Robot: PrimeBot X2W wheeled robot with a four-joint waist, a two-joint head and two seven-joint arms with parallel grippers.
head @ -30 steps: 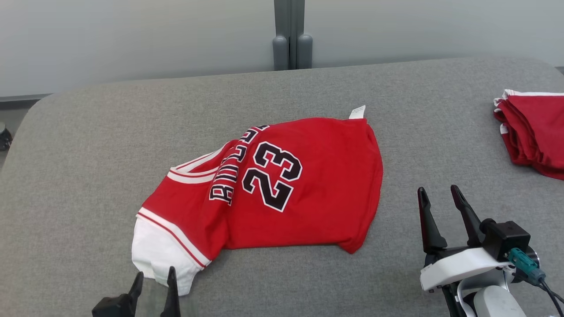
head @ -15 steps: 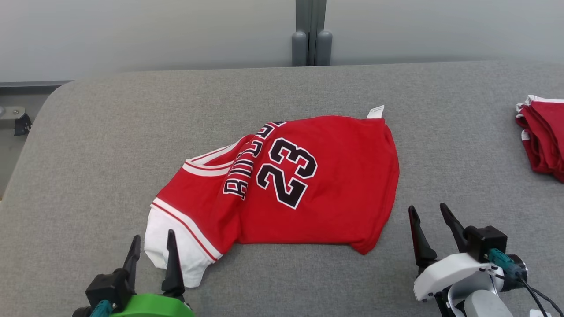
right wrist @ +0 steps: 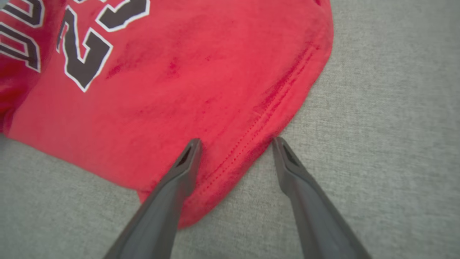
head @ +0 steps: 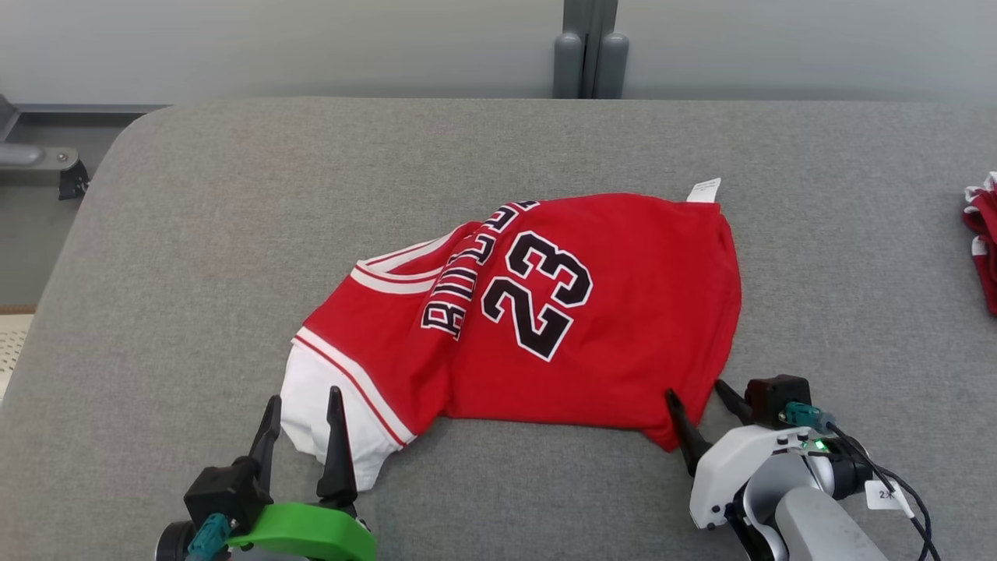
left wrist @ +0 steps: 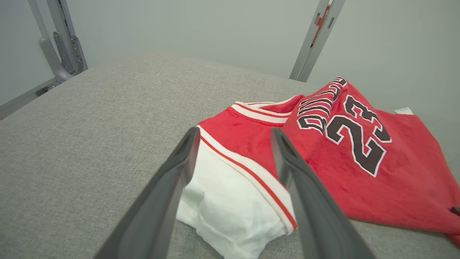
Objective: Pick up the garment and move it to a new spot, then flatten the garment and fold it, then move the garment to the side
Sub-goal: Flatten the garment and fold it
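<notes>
**Head view.**
- Garment [head: 615,327]: a red jersey, with the numeral 23 and black lettering uppermost. It lies rumpled near the middle of the grey bench [head: 195,234].
- White sleeve [head: 311,409]: forms the garment's near left end.
- White tag [head: 703,189]: sticks out at the garment's far right corner.
- Left pincer [head: 304,396]: jaws apart and empty, tips at the near edge of the white sleeve.
- Right pincer [head: 694,389]: jaws apart, set at the garment's near right corner.
- Pile of red clothing [head: 983,241]: at the right edge of the bench, well apart from the garment.

**Left wrist view.**
- Left pincer [left wrist: 235,133]: fingers spread with nothing gripped. The white sleeve and its red stripe lie between and beyond the fingers. Contact cannot be told.

**Right wrist view.**
- Right pincer [right wrist: 236,141]: fingers spread and not clamped. One finger is over the red cloth, the other over bare bench just beside the stitched hem [right wrist: 251,133]. The garment's corner lies between them.
</notes>
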